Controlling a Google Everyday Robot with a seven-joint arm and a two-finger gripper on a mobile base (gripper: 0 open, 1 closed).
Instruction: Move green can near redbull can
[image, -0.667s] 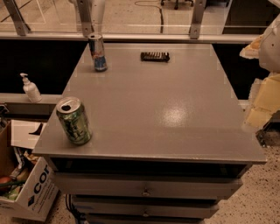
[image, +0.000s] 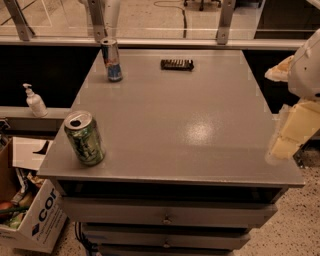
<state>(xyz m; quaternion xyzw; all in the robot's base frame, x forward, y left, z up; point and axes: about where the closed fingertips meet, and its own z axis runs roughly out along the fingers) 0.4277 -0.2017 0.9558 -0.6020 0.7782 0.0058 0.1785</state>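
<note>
The green can (image: 84, 138) stands upright near the front left corner of the grey table (image: 190, 125); it is green with pale patterning and has an open silver top. The redbull can (image: 111, 59), slim, silver and blue, stands upright at the back left of the table, well away from the green can. My gripper (image: 294, 131) shows as pale yellow-white parts at the right edge of the view, beside the table's right side. It is far from both cans and holds nothing that I can see.
A small dark bar (image: 177, 64) lies at the back middle of the table. A white pump bottle (image: 35, 101) stands on a ledge to the left. A cardboard box (image: 30, 220) sits on the floor at front left. Drawers (image: 165, 218) are below the tabletop.
The arm at the right edge has shifted slightly down and to the left. Both cans stand where they were.
</note>
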